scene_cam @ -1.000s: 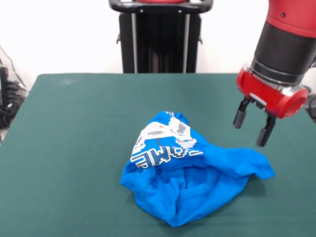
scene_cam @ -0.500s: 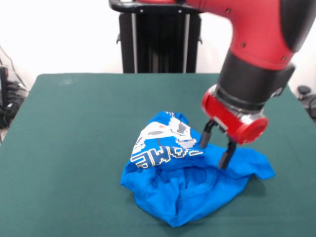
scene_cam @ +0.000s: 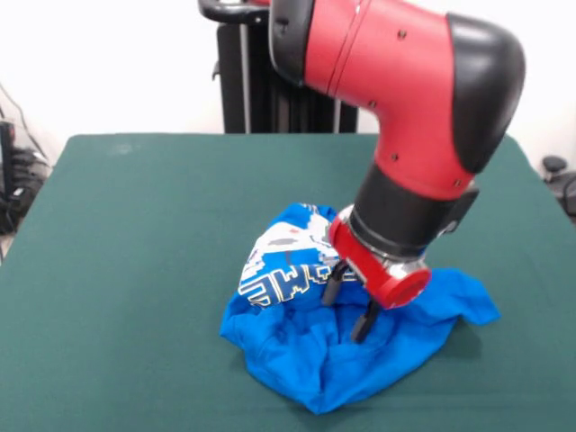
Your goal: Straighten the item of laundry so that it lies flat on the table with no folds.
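We see the shirt [scene_cam: 342, 346], bright blue, lying crumpled in a heap on the green bench [scene_cam: 135, 270], right of the middle and toward the near edge. Its nearest part is a rounded mass of folded cloth that ends in a blunt point at the near side. One flap spreads flat to the right, away from the heap. On the left, far part of the heap, a raised fold shows the white print [scene_cam: 292, 270] with dark block letters, creased so that we cannot read the whole word.

Just behind the near mass, the fingers [scene_cam: 348, 308] come down onto the middle of the heap. They are two dark prongs, spread moderately apart, with nothing gripped between them; their tips sit at the cloth surface, and we cannot tell whether they press into it. Above them is the red wrist ring, then a black collar, then the large red and black arm [scene_cam: 405, 108], which leans in from the upper right and covers the far right part of the shirt.
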Tool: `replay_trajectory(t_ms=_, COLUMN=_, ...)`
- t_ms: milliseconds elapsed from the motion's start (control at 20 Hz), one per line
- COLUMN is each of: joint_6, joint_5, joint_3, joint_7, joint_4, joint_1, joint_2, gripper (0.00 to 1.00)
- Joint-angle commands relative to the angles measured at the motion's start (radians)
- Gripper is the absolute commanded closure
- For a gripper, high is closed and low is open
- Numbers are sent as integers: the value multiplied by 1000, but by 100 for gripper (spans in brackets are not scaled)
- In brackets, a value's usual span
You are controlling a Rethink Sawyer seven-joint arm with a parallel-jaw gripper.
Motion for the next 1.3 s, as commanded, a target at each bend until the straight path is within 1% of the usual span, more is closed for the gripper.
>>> replay_trajectory(t_ms=50, joint_6=-90, joint_5=19, joint_3=80, joint_7=202, joint_4=-7, joint_1=-13, joint_2=58, gripper=0)
replay_trajectory(t_ms=350, joint_6=-109, joint_5=28, joint_3=124, joint_7=166, joint_4=-2, joint_1=-25, joint_2=49, gripper=0)
replay_trajectory(t_ms=850, joint_6=-72, joint_5=30, joint_3=168, joint_7=129, joint_4=32, joint_1=-29, joint_2=-20, gripper=0)
replay_trajectory(t_ms=1100, joint_6=-36, joint_5=26, joint_3=185, joint_7=119, joint_4=59, joint_1=-25, joint_2=-73, gripper=0)
replay_trajectory(t_ms=1300, joint_6=-37, joint_5=16, joint_3=204, joint_7=99, joint_4=83, joint_1=-34, joint_2=-105, gripper=0)
